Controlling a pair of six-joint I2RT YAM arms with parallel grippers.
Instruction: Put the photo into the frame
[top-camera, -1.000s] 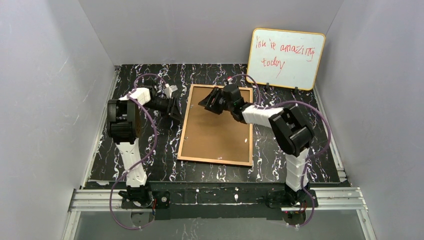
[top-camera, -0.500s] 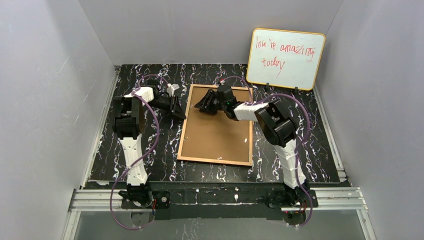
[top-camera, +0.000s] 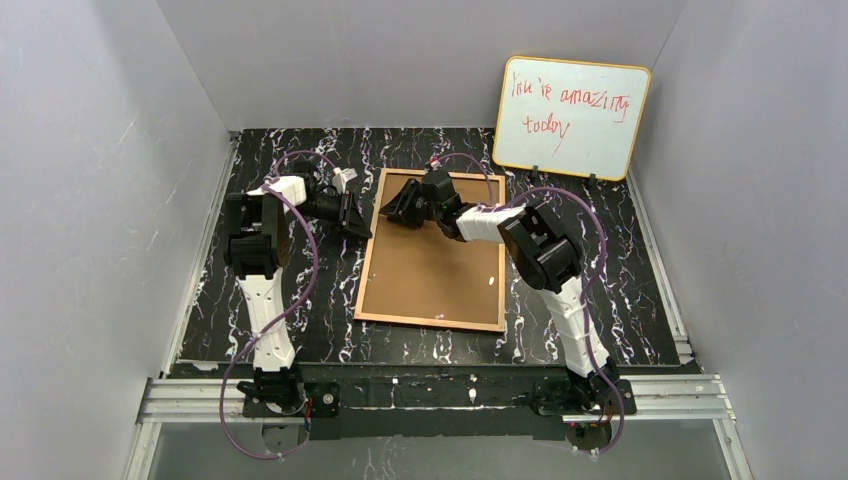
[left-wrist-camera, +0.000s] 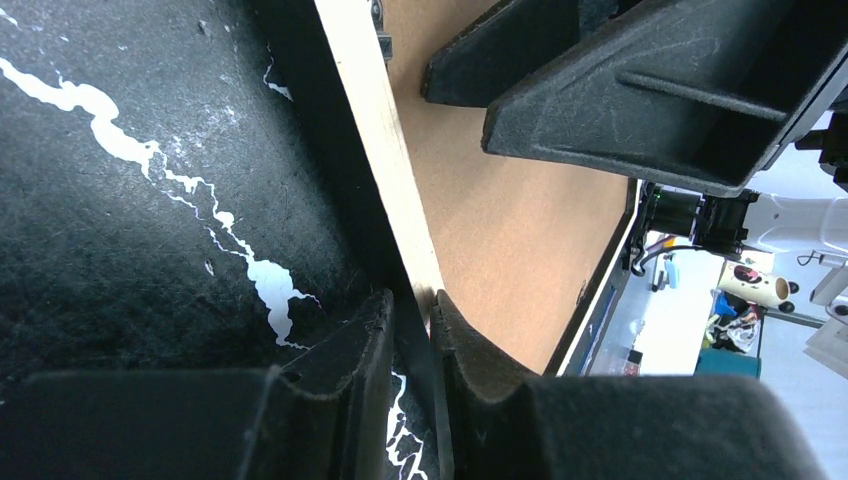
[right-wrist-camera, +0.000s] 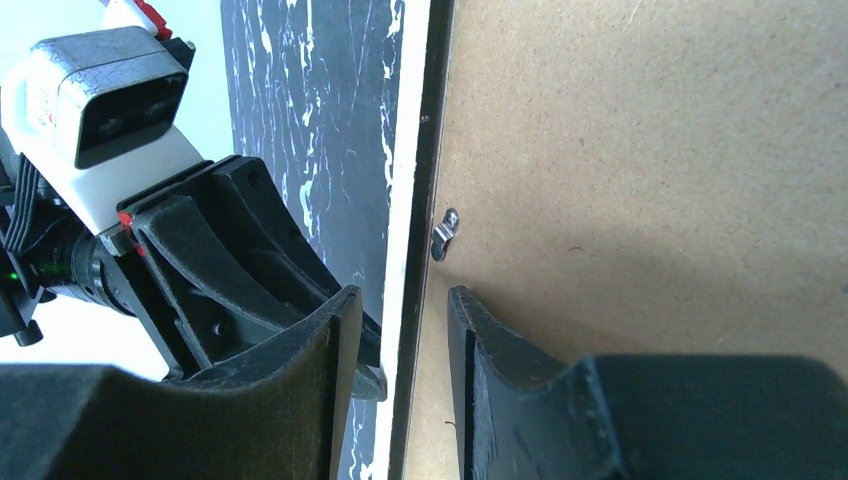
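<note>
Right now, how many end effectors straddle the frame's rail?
2, both on the frame's left rail: the left end effector from outside, the right end effector from over the backing.

Left hand (left-wrist-camera: 412, 298) pinched narrow, right hand (right-wrist-camera: 402, 292) wider, facing each other.

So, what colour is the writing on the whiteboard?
Red writing, clearest in the top external view.

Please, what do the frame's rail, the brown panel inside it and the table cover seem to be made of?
The frame has a rail that is probably bare wood: pale tan, matte, no varnish shine. The brown panel looks like hardboard: flat, dull, finely speckled fibres. The table cover may be a felt or rubbery mat: black, grainy, with white marble-like veins, apparently printed.
</note>
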